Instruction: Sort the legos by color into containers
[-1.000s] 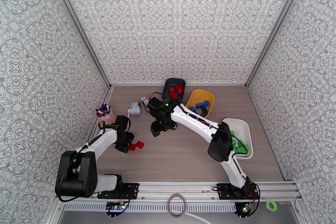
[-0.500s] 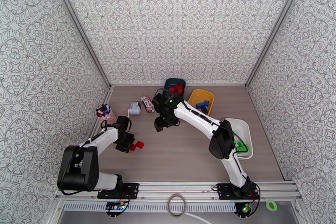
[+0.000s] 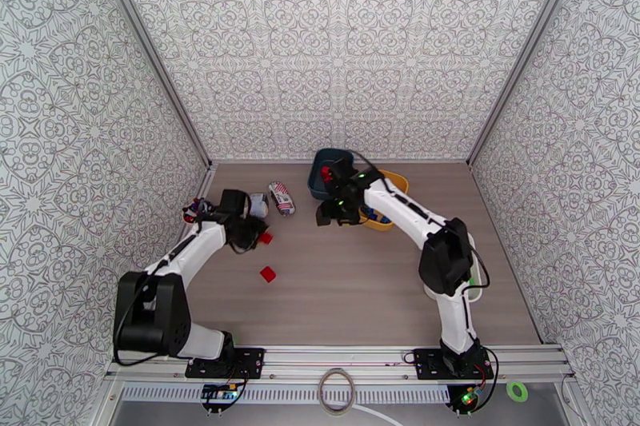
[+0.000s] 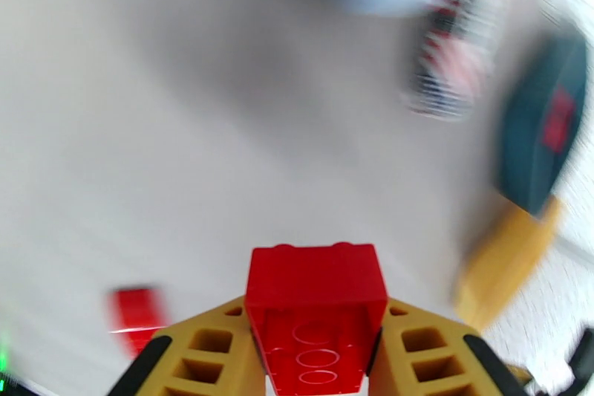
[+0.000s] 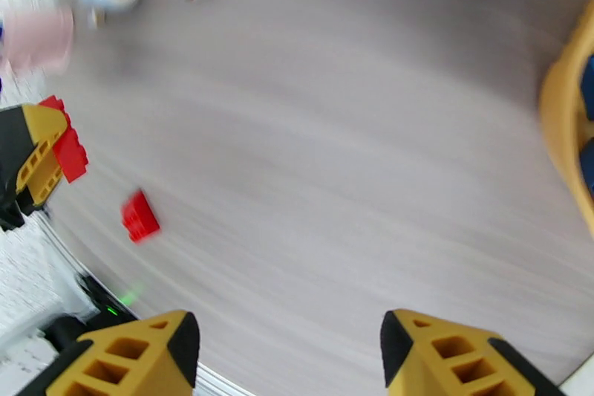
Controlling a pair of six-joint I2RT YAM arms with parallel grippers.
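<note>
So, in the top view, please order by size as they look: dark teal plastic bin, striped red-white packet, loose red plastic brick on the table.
1. dark teal plastic bin, partly covered
2. striped red-white packet
3. loose red plastic brick

I can read no text, label, brand, number or sign in any of my camera views; the striped packet (image 3: 281,197) shows me only red and white bands and a dark blue-and-white pattern, too small and blurred to make out any lettering

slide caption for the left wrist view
Left gripper shut on a red lego, another red lego on the table, teal bin blurred beyond.
</note>
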